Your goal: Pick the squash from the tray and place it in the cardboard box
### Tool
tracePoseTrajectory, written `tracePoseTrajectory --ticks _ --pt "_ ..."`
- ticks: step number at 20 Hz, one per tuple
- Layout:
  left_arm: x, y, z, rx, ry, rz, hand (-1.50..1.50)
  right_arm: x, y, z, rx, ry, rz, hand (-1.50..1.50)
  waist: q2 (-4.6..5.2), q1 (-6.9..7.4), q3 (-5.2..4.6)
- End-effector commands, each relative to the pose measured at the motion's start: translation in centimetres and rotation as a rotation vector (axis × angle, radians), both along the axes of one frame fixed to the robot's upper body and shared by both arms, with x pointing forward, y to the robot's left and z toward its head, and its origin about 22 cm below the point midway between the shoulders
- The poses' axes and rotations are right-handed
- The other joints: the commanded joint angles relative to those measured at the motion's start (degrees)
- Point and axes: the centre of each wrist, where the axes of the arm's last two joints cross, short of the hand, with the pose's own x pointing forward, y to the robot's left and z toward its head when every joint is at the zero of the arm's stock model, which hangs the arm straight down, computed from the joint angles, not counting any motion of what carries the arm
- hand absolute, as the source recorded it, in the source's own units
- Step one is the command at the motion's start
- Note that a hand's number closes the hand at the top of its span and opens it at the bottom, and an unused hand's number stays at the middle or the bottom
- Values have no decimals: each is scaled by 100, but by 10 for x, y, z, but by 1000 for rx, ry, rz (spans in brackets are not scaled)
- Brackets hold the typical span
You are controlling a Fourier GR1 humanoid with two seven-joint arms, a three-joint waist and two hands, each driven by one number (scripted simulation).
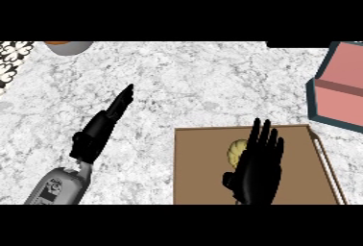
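The squash point(236, 150) lies on the tray point(202, 168), partly hidden under the right hand point(257, 175), fingers straight and holding nothing, apparently staged for a grasp.

**Half-Hidden Squash, Cut-Off Edges**

The right hand point(257, 166) covers most of the squash point(236, 150); only a pale yellow sliver shows at the hand's left side, so its full shape cannot be told. The brown tray point(202, 168) runs out of view at its lower edge, as does the right forearm. The pink-lined cardboard box point(339, 89) is cut off at the right edge. A grey bowl point(68, 46) with something orange inside is clipped at the top. A patterned black-and-white surface point(13, 60) is cropped at the left.
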Motion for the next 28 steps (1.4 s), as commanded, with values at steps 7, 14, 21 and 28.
tracePoseTrajectory --ticks 7,14,21,28 --pt "-3 0 6 3 2 -10 0 5 -1 -24 40 81 -130 -150 3 10 6" --pt "0 -2 3 -5 -7 8 0 19 -24 -29 18 104 -157 -150 8 -19 5" --pt "6 9 -3 4 8 0 0 39 -24 -44 6 140 -176 -150 22 12 5" --pt "-2 -2 5 -10 3 -7 0 28 -36 -56 -48 143 -143 150 7 7 6"
